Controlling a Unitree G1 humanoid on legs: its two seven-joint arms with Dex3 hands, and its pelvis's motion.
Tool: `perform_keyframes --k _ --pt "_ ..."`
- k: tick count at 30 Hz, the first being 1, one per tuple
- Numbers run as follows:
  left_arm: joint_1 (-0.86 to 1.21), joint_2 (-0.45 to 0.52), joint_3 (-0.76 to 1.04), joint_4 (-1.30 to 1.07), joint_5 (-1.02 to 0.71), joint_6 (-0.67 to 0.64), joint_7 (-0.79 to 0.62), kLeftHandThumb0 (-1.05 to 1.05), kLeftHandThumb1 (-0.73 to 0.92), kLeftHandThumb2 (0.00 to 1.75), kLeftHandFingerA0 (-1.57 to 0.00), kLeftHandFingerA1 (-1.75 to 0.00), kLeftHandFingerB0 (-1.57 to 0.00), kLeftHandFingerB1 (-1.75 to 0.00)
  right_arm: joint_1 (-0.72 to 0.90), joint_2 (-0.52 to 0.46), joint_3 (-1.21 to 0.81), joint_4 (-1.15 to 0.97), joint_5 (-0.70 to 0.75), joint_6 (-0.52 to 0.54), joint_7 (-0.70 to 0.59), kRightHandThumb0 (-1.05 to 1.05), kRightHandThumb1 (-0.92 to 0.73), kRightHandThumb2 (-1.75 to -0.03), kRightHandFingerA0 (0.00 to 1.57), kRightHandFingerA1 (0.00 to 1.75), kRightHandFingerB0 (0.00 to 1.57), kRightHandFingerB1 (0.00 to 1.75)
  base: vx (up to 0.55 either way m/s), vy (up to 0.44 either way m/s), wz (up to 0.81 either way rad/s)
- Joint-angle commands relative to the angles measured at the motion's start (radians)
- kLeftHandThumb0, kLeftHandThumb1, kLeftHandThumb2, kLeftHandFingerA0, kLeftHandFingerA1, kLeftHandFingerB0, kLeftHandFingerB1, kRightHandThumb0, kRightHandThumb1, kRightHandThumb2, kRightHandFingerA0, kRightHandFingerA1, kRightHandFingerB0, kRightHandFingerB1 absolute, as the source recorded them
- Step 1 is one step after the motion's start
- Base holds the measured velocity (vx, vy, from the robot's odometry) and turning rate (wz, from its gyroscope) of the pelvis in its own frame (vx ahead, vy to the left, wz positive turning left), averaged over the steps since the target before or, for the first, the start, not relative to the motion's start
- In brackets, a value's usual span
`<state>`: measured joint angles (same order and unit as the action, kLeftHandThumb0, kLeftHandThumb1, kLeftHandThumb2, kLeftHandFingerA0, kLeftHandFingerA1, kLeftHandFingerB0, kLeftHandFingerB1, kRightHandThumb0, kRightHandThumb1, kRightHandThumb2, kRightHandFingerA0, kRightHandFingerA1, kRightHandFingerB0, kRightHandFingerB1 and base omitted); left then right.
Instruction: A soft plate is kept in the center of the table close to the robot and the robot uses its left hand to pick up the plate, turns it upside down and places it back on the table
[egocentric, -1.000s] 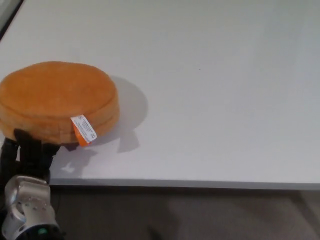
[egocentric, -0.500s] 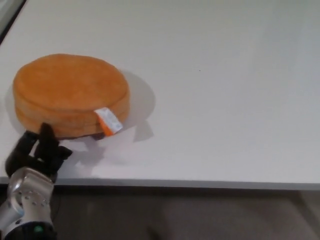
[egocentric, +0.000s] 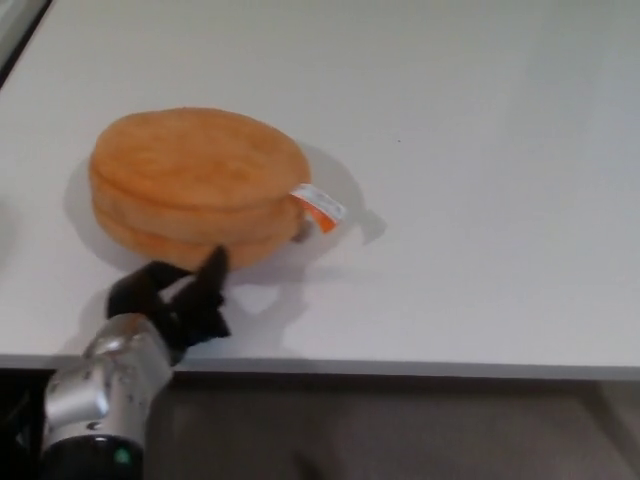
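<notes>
An orange plush plate (egocentric: 198, 186) is held just over the white table (egocentric: 460, 200), left of centre, its flat domed side up. A small white and orange tag (egocentric: 319, 205) sticks out from its right edge. My left hand (egocentric: 175, 297) sits at the table's front edge just below the plate, fingers spread, one fingertip reaching up to the plate's near rim. It holds the plate. My silver left forearm (egocentric: 100, 385) rises from the lower left. My right hand is out of the picture.
The table's front edge (egocentric: 400, 365) runs across the bottom, with dark floor below it. A dark strip shows at the top left corner (egocentric: 20, 30).
The plate has been carried to the right over the table. My left hand kept hold of its near underside and moved right, carrying it along the front edge.
</notes>
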<state>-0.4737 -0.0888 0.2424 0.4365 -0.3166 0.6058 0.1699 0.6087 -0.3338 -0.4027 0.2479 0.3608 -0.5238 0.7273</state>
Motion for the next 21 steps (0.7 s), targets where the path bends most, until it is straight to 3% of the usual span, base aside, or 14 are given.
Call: perform_keyframes --k 1,2,5,6,7,8,9,10,12,14,15,18,19,21 --pt "0.079 -0.012 -0.194 0.005 0.034 0.287 -0.09 -0.46 0.42 0.91 -1.36 -1.47 -1.07 -1.31 -0.007 -0.019 -0.01 -0.013 0.008 0.036 -0.021 -0.75 -0.88 -0.67 0.33 0.51 0.13 0.29 0.0 0.0 0.0" --pt "0.078 -0.008 -0.218 0.002 0.036 0.292 -0.099 -0.43 0.62 0.66 -1.1 -1.75 -0.79 -1.67 -0.005 -0.018 -0.01 -0.015 0.009 0.036 -0.02 -0.76 -0.88 -0.67 0.34 0.53 0.14 0.29 0.0 0.0 0.0" --pt "0.085 -0.036 -0.25 -0.008 0.02 0.297 -0.099 -0.45 0.43 0.92 -1.35 -1.46 -1.1 -1.33 0.017 -0.019 -0.008 -0.062 -0.002 0.048 -0.032 -0.76 -0.9 -0.67 0.32 0.56 0.12 0.29 0.0 0.0 0.0" --pt "0.087 -0.041 -0.26 -0.011 0.021 0.295 -0.095 -0.46 0.43 0.91 -1.36 -1.47 -1.12 -1.34 0.016 -0.023 -0.009 -0.06 -0.01 0.044 -0.034 -0.77 -0.74 -1.07 0.28 0.6 0.05 0.35 0.0 0.0 0.0" --pt "0.089 -0.04 -0.273 -0.014 0.024 0.293 -0.099 -0.46 0.43 0.91 -1.36 -1.47 -1.12 -1.34 0.016 -0.024 -0.009 -0.061 -0.014 0.043 -0.036 -0.77 -0.74 -1.07 0.28 0.6 0.05 0.35 0.0 0.0 0.0" --pt "0.087 -0.039 -0.293 -0.016 0.027 0.297 -0.107 -0.42 0.63 0.66 -1.1 -1.75 -0.83 -1.69 0.015 -0.025 -0.01 -0.062 -0.013 0.048 -0.037 -0.78 -0.73 -1.07 0.28 0.59 0.05 0.36 0.0 0.0 0.0" --pt "0.089 -0.046 -0.305 -0.02 0.026 0.295 -0.107 -0.47 0.43 0.91 -1.35 -1.47 -1.11 -1.34 0.016 -0.025 -0.01 -0.067 -0.009 0.057 -0.039 -0.78 -0.73 -1.07 0.28 0.59 0.05 0.35 0.0 0.0 0.0" --pt "0.091 -0.049 -0.311 -0.023 0.024 0.293 -0.106 -0.41 0.63 0.66 -1.08 -1.75 -0.81 -1.68 0.016 -0.024 -0.01 -0.069 -0.006 0.058 -0.038 -0.79 -0.73 -1.07 0.28 0.59 0.06 0.34 0.0 0.0 0.0" --pt "0.095 -0.05 -0.318 -0.032 0.014 0.298 -0.114 -0.48 0.43 0.91 -1.35 -1.47 -1.1 -1.34 0.01 -0.022 -0.01 -0.058 0.001 0.062 -0.034 -0.79 -0.73 -1.06 0.28 0.58 0.06 0.35 0.0 0.0 0.0" --pt "0.097 -0.051 -0.319 -0.036 0.012 0.302 -0.114 -0.4 0.62 0.66 -1.08 -1.75 -0.82 -1.66 0.009 -0.023 -0.01 -0.059 0.004 0.068 -0.032 -0.79 -0.72 -1.05 0.28 0.58 0.06 0.36 0.0 0.0 0.0" --pt "0.099 -0.054 -0.316 -0.039 0.008 0.304 -0.115 -0.45 0.41 0.9 -1.34 -1.46 -1.1 -1.33 0.007 -0.025 -0.009 -0.056 0.005 0.073 -0.031 -0.78 -0.72 -1.06 0.28 0.59 0.05 0.35 0.0 0.0 0.0" --pt "0.108 -0.053 -0.323 -0.054 0.011 0.304 -0.123 -0.45 0.41 0.9 -1.34 -1.46 -1.12 -1.34 0.006 -0.026 -0.009 -0.054 -0.003 0.072 -0.037 -0.8 -0.72 -1.06 0.28 0.58 0.06 0.35 0.0 0.0 0.0" --pt "0.109 -0.054 -0.312 -0.054 0.007 0.302 -0.123 -0.39 0.63 0.66 -1.08 -1.75 -0.81 -1.66 0.006 -0.028 -0.008 -0.057 -0.006 0.072 -0.04 -0.8 -0.72 -1.06 0.29 0.59 0.06 0.33 0.0 0.0 0.0" --pt "0.112 -0.051 -0.311 -0.056 0.01 0.297 -0.13 -0.4 0.63 0.66 -1.08 -1.75 -0.8 -1.66 0.005 -0.029 -0.008 -0.055 -0.003 0.073 -0.036 -0.78 -0.72 -1.06 0.29 0.6 0.05 0.32 0.0 0.0 0.0"
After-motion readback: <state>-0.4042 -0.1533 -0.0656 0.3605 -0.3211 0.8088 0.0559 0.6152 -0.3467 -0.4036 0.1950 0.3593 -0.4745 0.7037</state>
